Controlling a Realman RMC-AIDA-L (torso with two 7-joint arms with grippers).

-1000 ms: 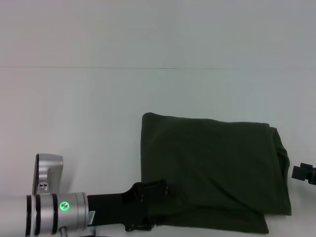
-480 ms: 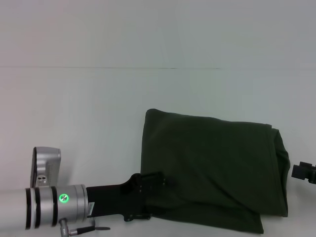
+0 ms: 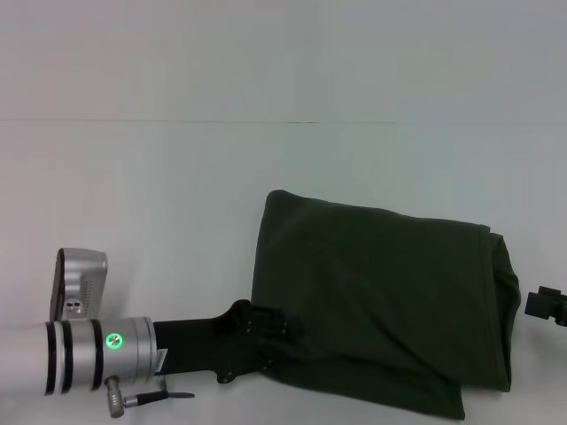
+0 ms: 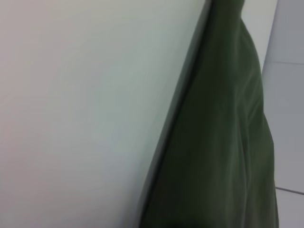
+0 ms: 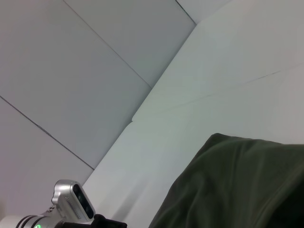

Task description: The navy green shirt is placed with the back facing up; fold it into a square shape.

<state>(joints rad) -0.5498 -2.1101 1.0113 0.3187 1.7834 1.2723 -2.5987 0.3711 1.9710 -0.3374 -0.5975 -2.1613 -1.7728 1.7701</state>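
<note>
- My left end effector (image 3: pixel 270 341) sits at the near left corner of the navy green shirt (image 3: pixel 381 301), its black body lying against the cloth edge; I cannot tell from any view whether its tips are spread or pinching fabric.
- My right end effector (image 3: pixel 545 305) shows only as a dark piece at the right border of the head view, just beside the shirt's right edge; I cannot tell its state either.
- The shirt lies folded into a rough rectangle on the white bench (image 3: pixel 159 195), right of centre, plain side up.
- Its near right corner shows a lower layer poking out beyond the top one.
- The left wrist view shows the cloth's edge against the bench.
</note>
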